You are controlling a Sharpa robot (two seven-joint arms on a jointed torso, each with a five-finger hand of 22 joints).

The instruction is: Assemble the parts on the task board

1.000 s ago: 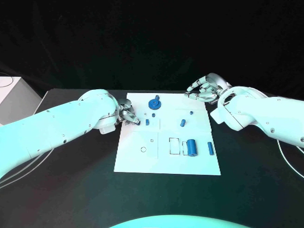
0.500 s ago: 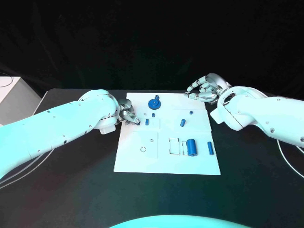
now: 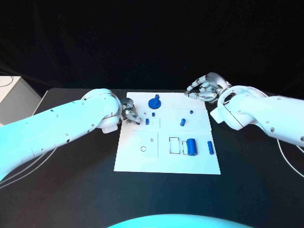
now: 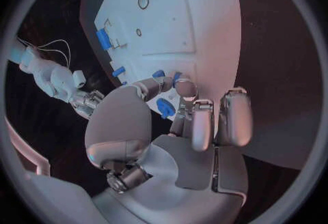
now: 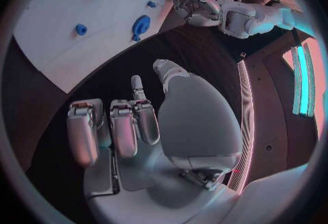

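White and flat, the board point(image 3: 167, 156) lies mid-table on the black table point(image 3: 261, 190) with blue parts scattered over it. The left hand point(image 3: 129, 115) sits at the board's left edge, its fingertips point(image 4: 183, 86) bent down above the plate right by a small blue peg point(image 3: 147, 121); in the left wrist view two small blue pieces show at those fingertips, but I cannot tell whether the hand holds one or only hovers over the board beside them. The gear point(image 3: 154, 103), a round blue disc with a knob, stands near the board's far edge, just beyond the left hand. A short blue pin point(image 3: 183, 122) lies slanted near the middle, with a smaller blue bit point(image 3: 190, 112) a little further back. Toward the near right the big cylinder point(image 3: 192, 147) lies beside a rectangular outline, and a slim blue bar point(image 3: 210, 147) lies just to its right. The right hand point(image 3: 206, 90) hovers over the table off the board's far right corner, fingers curled inward with nothing in them; the right wrist view shows its fingers point(image 5: 124, 125) folded over bare table, apart from the board.
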